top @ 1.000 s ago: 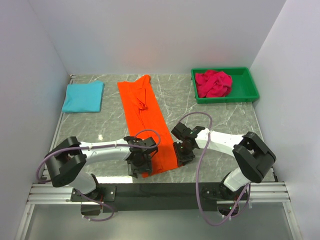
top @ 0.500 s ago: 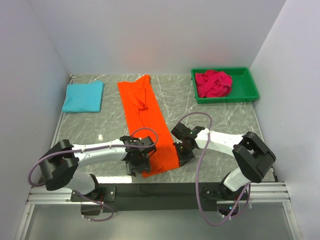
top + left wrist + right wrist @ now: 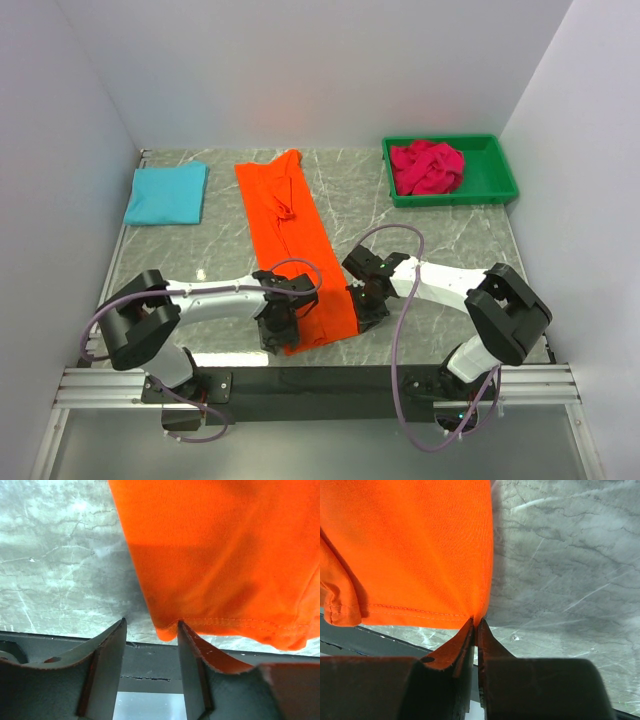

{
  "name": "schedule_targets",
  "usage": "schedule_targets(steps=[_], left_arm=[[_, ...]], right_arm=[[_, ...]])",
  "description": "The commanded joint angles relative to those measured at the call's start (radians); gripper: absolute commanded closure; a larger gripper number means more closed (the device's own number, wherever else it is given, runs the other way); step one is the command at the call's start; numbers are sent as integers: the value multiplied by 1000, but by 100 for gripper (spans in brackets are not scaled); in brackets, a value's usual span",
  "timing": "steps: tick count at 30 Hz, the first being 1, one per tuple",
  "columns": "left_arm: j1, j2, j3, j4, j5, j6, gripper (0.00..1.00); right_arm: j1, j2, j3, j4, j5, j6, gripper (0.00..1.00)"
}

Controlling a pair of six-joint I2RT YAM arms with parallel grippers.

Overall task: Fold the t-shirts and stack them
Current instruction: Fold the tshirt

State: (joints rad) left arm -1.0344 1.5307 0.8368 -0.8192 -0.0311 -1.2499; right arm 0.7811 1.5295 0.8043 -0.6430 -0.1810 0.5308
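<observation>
The orange t-shirt [image 3: 290, 240] lies as a long narrow strip down the middle of the table, hem toward the arms. My right gripper [image 3: 475, 622] is shut on the hem's near-right corner [image 3: 481, 611], low at the table [image 3: 360, 305]. My left gripper [image 3: 151, 625] is open at the near-left corner [image 3: 283, 325]. The tip of the hem [image 3: 167, 632] sits between its fingers, against the right one. A turquoise t-shirt [image 3: 167, 193] lies folded at the back left. A crimson-pink t-shirt [image 3: 427, 167] is crumpled in the bin.
The green bin [image 3: 495, 185] stands at the back right. The table's near edge and a black rail [image 3: 320, 385] run just behind both grippers. White walls close in the left, back and right sides.
My right gripper has shut on the hem corner. My left gripper has edged right to the other corner and its jaws have narrowed. The shirt has stayed flat.
</observation>
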Motion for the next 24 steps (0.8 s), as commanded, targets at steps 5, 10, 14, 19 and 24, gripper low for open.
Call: schedule_targets(steps=[5,10,14,19,24], left_arm=[[0,54,13,18,23,18,68],[0,54,-2,2,23,27,89],[0,14,-10,-21,23,26,99],[0,-4,-57,-1,49,32,99],[-3,-50,-54,-26,50,30,99]], right_arm=[[9,11,24,-10,14,-2,95],[7,8,22,-23,20,-2,100],[3,-14,27,-49,28,-3,100],[-11,-22,7,-37,15,-5,100],[-11,-71,22,-58,11,0,100]])
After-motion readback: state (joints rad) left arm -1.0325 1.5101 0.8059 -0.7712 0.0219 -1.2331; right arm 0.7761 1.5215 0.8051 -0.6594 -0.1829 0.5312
